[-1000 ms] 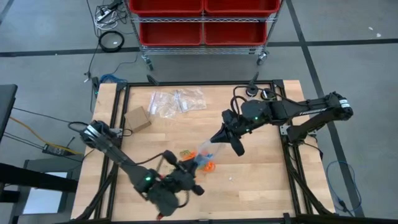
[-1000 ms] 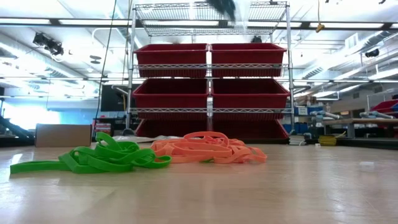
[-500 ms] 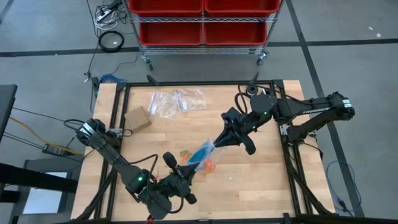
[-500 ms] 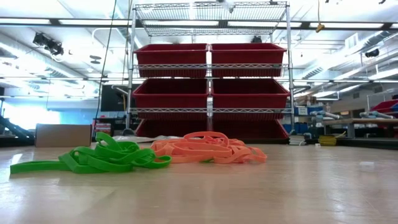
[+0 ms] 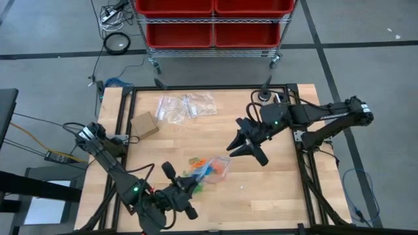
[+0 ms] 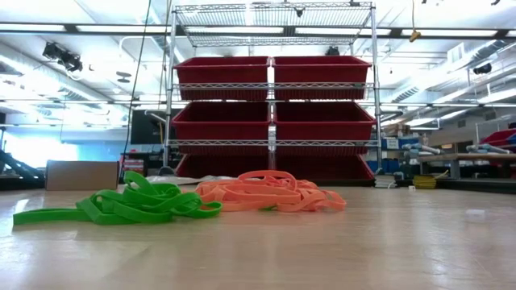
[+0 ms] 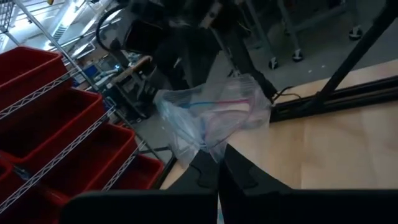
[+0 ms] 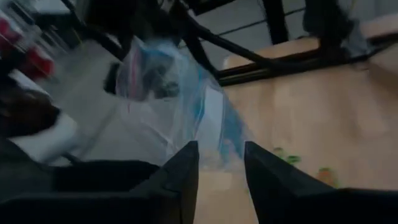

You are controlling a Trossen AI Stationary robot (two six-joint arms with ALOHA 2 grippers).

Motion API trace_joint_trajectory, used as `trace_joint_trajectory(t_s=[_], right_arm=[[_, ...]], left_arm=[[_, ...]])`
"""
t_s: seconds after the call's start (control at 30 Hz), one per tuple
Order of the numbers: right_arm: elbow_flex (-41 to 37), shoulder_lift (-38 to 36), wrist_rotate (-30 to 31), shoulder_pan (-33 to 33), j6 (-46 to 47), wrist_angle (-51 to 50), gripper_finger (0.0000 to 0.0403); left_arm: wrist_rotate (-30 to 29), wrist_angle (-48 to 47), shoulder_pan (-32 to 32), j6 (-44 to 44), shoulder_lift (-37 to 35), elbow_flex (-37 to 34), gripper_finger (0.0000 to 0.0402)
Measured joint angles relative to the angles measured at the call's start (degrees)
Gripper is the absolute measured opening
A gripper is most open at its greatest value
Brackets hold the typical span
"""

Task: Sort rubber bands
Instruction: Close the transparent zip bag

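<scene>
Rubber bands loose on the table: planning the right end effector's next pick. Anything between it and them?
Yes: the clear bag, pinched by the left end effector, lies between the right end effector and the loose bands.

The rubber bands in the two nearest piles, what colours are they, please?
Rubber bands: one pile green, the other orange; clearest in the low view.

A workshop or lab: wire shelving (image 6: 274, 80) with red bins (image 6: 222, 71), concrete floor (image 5: 59, 72), ceiling strip lights.
</scene>
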Motion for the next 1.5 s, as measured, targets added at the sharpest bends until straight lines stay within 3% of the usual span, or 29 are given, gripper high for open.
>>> trace_joint_trajectory(t_s=[0.2, 0.53, 1.03, 1.33, 1.5], right_arm=[[0.0, -0.4, 7.0, 4.2, -7.9, 0.7, 0.0118], [0.0, 0.1, 13.7, 9.8, -12.7, 5.8, 0.011], [0.0, 4.2, 16.2, 9.9, -14.0, 10.6, 0.0102], [0.0, 4.1, 21.4, 9.9, -14.6, 9.7, 0.0098], [0.0, 4.1, 19.5, 9.9, -14.0, 9.3, 0.0098]], left_arm=[[-1.3, -0.4, -1.0, -0.1, -1.3, 0.0, 0.0], [-2.5, 0.0, -3.0, -0.7, -2.6, 0.0, 0.0], [0.5, 2.7, -2.9, 0.4, -2.5, 0.0, 0.0], [2.4, 2.9, -3.0, -0.1, -2.5, 0.0, 0.0], [2.4, 2.8, -3.0, -0.2, -2.5, 0.0, 0.0]])
